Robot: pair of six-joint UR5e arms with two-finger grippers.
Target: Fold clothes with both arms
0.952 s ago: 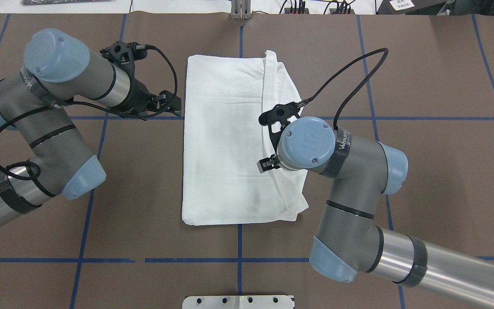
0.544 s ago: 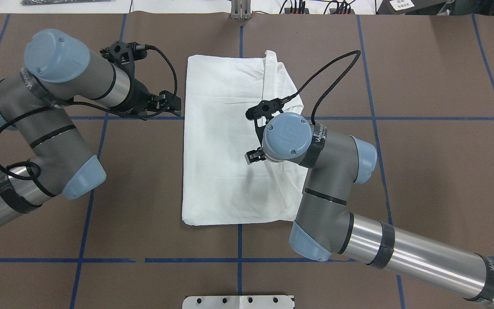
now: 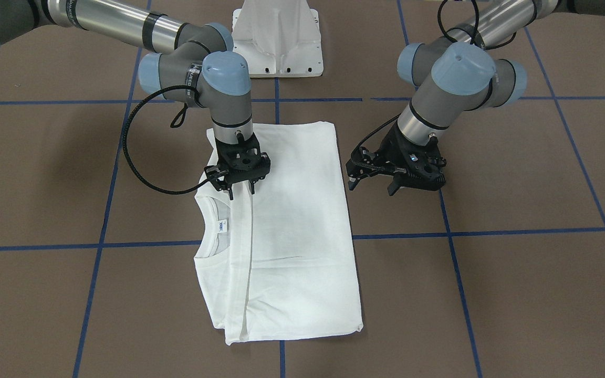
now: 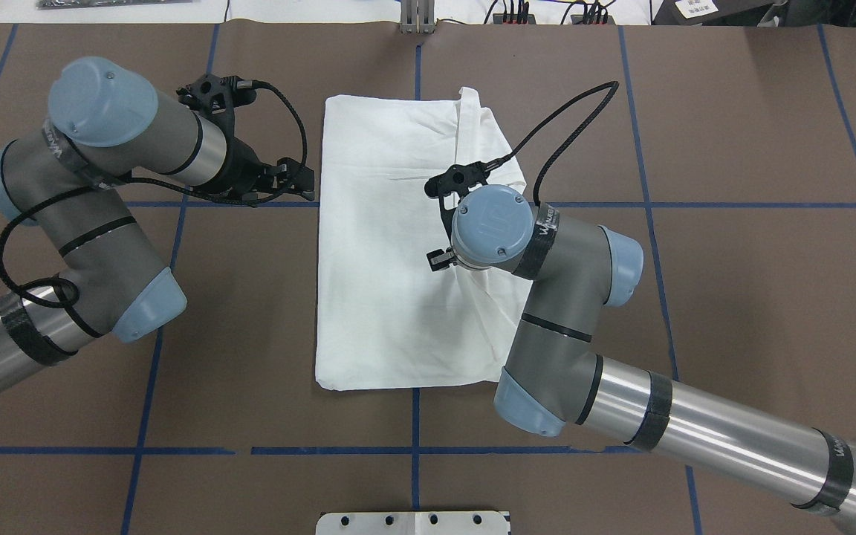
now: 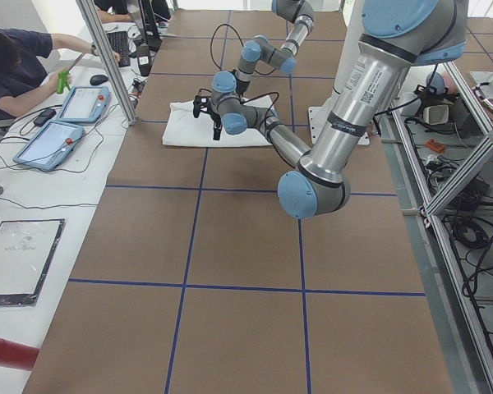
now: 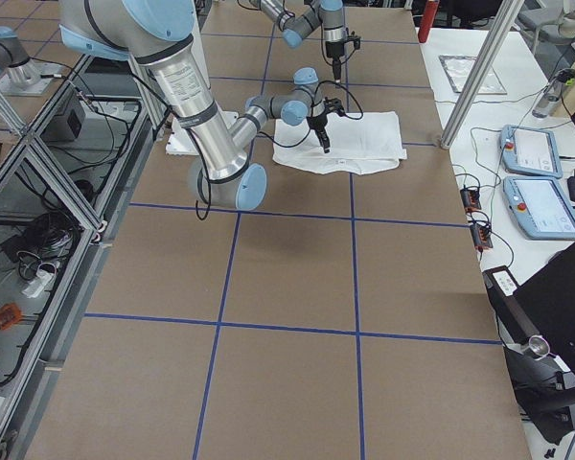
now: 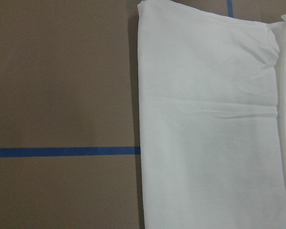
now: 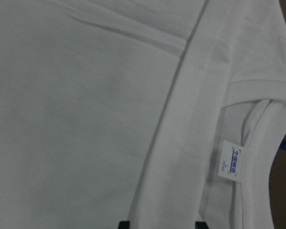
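White shirt (image 3: 297,236) lay folded lengthwise mid-table (image 3: 491,289) with its collar flap at 3 o'clock overhead. The right gripper (image 3: 239,189) hovered there, jaws apart and empty, probably lining up a grab. The left gripper (image 3: 372,185) waited at 9 o'clock, off the cloth, jaws wide

Right arm (image 4: 547,253) over shirt (image 4: 383,297) on table (image 4: 733,297)

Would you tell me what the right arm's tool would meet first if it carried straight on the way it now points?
The shirt. The right tool points straight down over its folded-in edge, apparently just above the fabric, though the gap is hard to judge. Nothing shows in between.
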